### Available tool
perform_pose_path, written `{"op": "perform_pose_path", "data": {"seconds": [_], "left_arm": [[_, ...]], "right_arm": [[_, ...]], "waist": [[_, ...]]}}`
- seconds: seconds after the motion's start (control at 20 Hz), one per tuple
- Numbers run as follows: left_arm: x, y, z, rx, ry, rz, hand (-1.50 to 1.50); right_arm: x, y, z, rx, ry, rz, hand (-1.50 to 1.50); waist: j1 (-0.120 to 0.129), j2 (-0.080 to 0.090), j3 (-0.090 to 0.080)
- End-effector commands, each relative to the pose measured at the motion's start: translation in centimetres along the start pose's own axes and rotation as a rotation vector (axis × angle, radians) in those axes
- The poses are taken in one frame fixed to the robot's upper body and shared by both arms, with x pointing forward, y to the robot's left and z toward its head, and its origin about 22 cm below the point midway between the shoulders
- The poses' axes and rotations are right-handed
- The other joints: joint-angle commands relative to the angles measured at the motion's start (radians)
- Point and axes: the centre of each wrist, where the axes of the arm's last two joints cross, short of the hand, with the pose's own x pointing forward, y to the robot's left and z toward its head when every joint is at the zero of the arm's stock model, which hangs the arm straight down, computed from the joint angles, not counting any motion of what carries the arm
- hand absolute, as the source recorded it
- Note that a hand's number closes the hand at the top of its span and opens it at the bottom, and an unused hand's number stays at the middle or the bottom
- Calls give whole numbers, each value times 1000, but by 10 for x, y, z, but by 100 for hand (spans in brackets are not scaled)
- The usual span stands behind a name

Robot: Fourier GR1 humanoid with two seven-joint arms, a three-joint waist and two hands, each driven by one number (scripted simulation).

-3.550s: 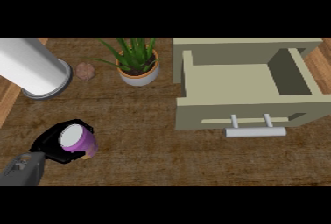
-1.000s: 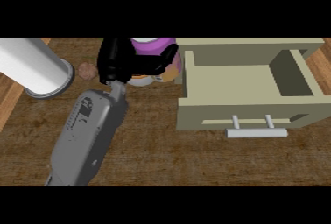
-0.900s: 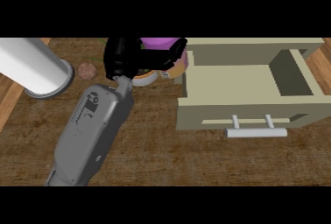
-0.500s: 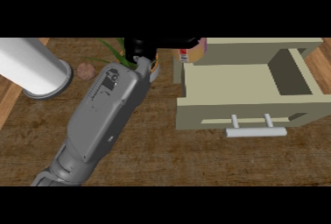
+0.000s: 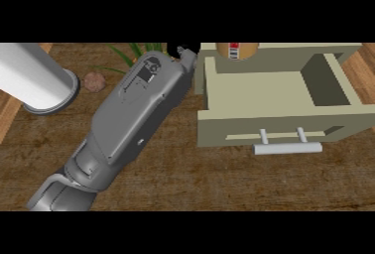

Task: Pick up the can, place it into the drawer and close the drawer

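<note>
Tan, with a small red-and-white label, the can point(image 5: 238, 50) is showing only partly at the view's upper edge, over the back wall of the open beige drawer point(image 5: 219, 126). The left hand point(image 5: 183, 49) is lying mostly out of sight near it, so I cannot tell whether it is grasping or released. Its grey forearm point(image 5: 132, 114) is stretching across the wooden surface point(image 5: 219, 183), covering much of a green plant point(image 5: 128, 52). A white cylinder point(image 5: 33, 74) and a small brown lump point(image 5: 93, 82) are standing at the left.

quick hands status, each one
left hand: cannot be told, mostly cut off at the top edge, beside the can
right hand: not in view
</note>
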Motion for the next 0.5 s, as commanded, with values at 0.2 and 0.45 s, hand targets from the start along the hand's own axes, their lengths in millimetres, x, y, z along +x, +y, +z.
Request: {"op": "perform_pose_path", "data": {"seconds": [0.2, 0.45], "left_arm": [[-21, -16, 2, -5, 22, -14, 150], [-21, -21, -7, 18, 41, -48, 150]], "right_arm": [[-2, 8, -9, 3, 5, 4, -150], [9, -2, -5, 18, -8, 7, -150]], "waist": [[-15, 4, 0], [-28, 5, 0]]}}
